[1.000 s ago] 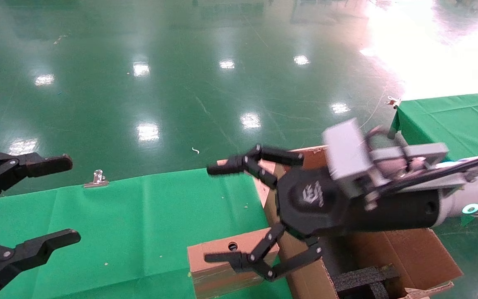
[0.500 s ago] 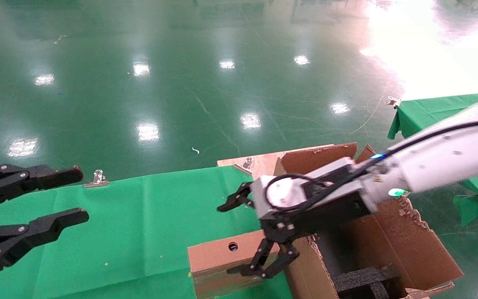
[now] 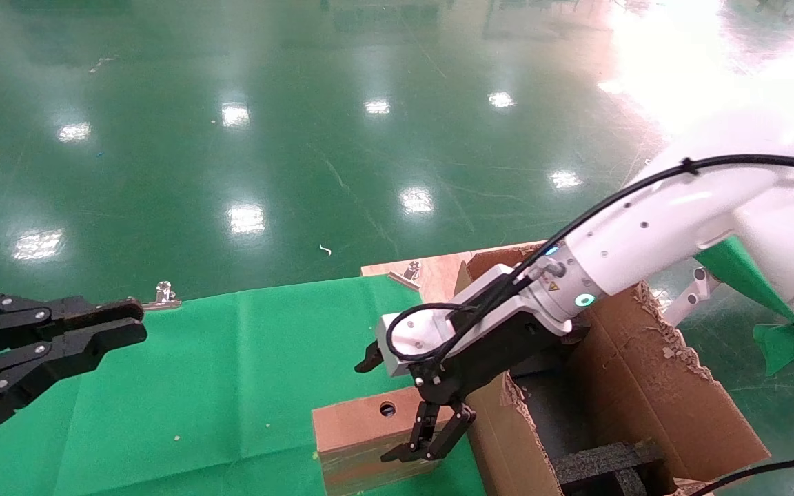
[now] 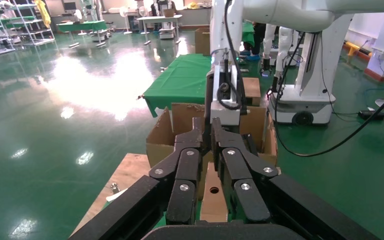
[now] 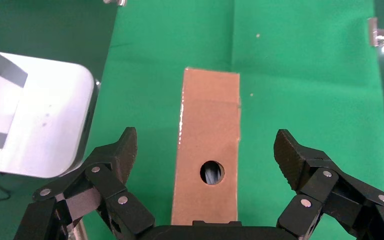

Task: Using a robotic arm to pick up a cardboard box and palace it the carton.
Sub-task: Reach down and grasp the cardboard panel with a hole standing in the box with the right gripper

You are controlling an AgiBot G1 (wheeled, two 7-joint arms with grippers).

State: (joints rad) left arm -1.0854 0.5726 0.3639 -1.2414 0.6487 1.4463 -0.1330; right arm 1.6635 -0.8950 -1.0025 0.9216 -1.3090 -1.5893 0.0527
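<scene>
The carton (image 3: 652, 406) stands open at the right end of the green-clothed table (image 3: 231, 365), black foam blocks (image 3: 604, 465) in its bottom; take it as the landmark. Against its left wall, on the cloth, lies the cardboard box (image 3: 359, 441), round hole up, not yet lifted. The robotic arm (image 3: 652, 241), the right one, has swung in a second from level above the carton's far-left corner to pitched down over the box. Its right gripper (image 3: 414, 403) now points down over the box end nearest the carton; its fingers (image 5: 117, 155) are spread wide on either side of the box and hold nothing. My judgement: the approach is nearly done, and a short descent and a closing come next. Far left of the carton, the left gripper (image 3: 104, 329) has drawn nearly closed and holds nothing
</scene>
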